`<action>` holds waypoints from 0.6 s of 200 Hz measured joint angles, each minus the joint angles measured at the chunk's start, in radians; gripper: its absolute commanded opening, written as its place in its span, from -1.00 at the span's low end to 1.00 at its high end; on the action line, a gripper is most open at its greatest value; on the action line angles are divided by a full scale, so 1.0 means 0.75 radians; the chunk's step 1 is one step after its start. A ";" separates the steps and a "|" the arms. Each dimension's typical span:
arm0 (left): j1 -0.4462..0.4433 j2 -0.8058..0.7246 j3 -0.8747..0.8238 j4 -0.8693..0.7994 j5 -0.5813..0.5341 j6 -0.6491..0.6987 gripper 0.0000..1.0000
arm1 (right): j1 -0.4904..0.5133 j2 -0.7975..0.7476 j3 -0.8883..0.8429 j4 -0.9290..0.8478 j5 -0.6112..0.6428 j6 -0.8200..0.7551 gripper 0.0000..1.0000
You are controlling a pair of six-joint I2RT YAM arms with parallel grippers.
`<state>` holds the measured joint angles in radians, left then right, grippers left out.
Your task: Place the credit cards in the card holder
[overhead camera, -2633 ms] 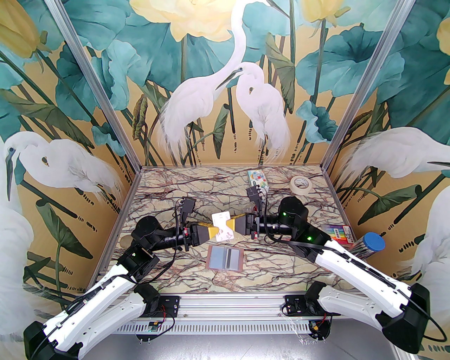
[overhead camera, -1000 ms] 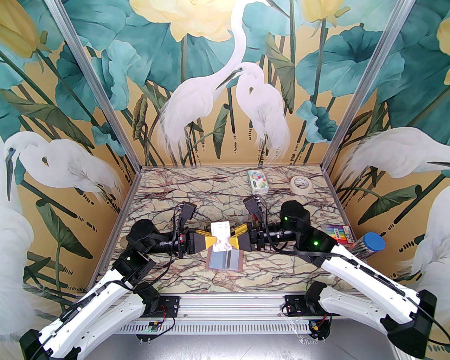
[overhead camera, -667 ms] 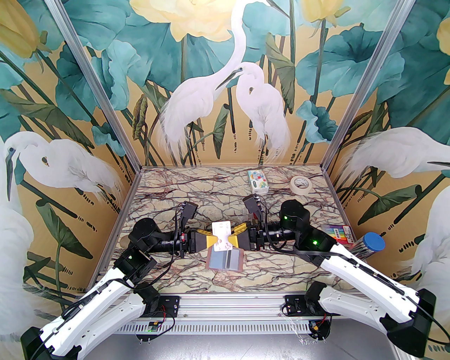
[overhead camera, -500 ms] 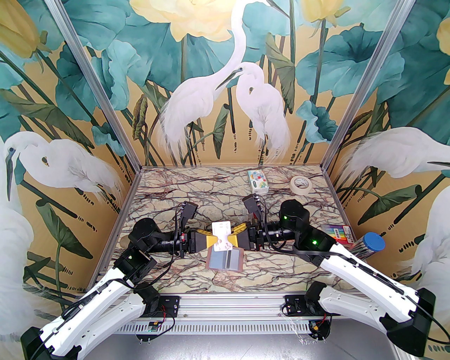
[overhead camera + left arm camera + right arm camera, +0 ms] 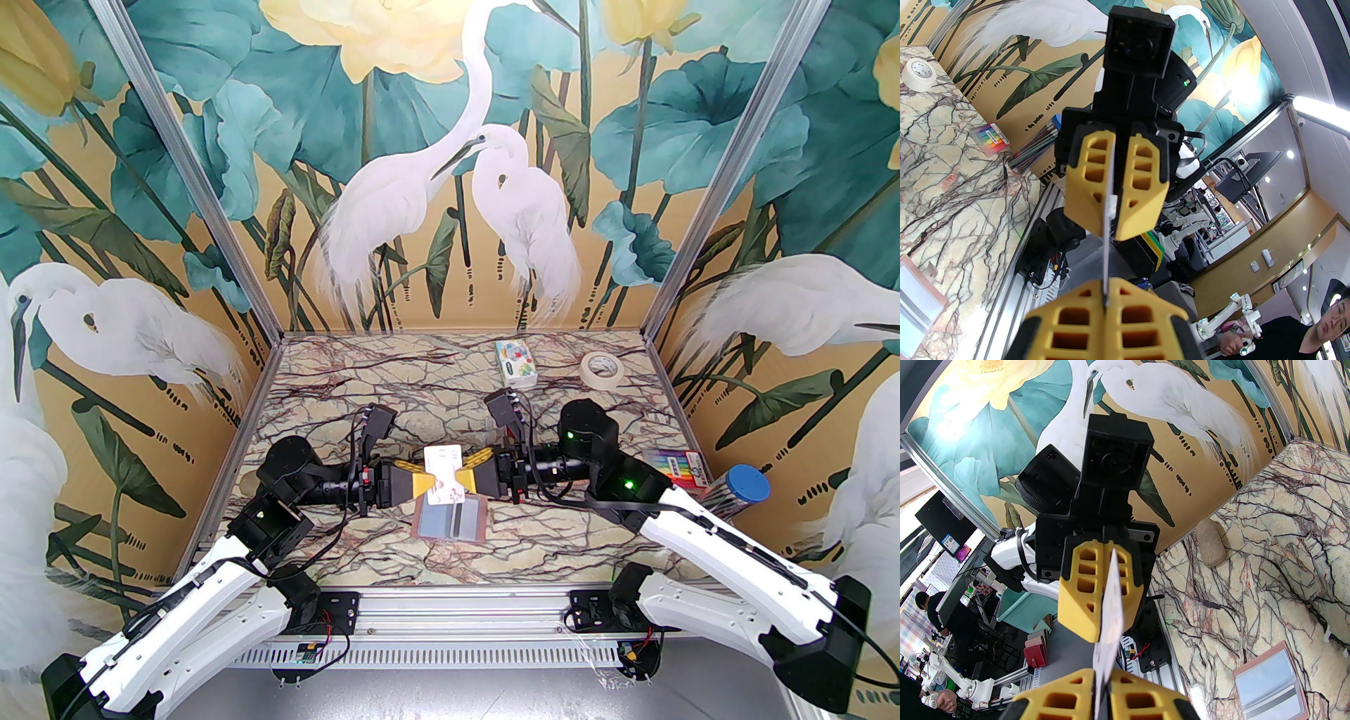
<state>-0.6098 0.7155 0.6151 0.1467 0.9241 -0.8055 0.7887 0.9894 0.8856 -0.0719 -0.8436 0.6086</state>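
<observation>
Left arm: its white links rise from the base at the near edge and lean outward; the black forearm turns inward and runs about level above the veined marble-patterned counter (image 5: 337, 394), pointing right.
Right arm: mirrors it, with the black forearm level and pointing left, so the two wrists face each other tip to tip.
Left gripper (image 5: 426, 482): its yellow fingers are closed flat on the left edge of a white plastic card with small red markings (image 5: 444, 474); the left wrist view shows the card's thin edge pinched between them (image 5: 1105, 306).
Right gripper (image 5: 459, 479): its jaws stand narrow on either side of the card's right edge; I cannot tell whether they press on it.
White card: held upright on its edge in the air between the two grippers, above the far side of the holder.
Card holder: a dusty-pink flat folding wallet (image 5: 418, 522) lies open on the counter, near the middle of the near side.
Cards in holder: a pale blue card (image 5: 436, 519) lies on the left half and a grey card with a dark stripe (image 5: 463, 522) on the right half.
</observation>
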 measured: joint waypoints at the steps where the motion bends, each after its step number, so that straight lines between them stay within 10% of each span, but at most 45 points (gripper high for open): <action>1: 0.000 0.000 0.000 0.000 0.000 0.000 -1.00 | 0.000 0.000 0.000 0.000 0.000 0.000 -0.74; 120: 0.001 -0.001 -0.001 -0.001 0.000 -0.002 -1.00 | 0.008 0.015 0.000 0.000 0.001 0.001 -0.94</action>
<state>-0.6094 0.7147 0.6147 0.1463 0.9241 -0.8066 0.7948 1.0004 0.8856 -0.0719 -0.8433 0.6090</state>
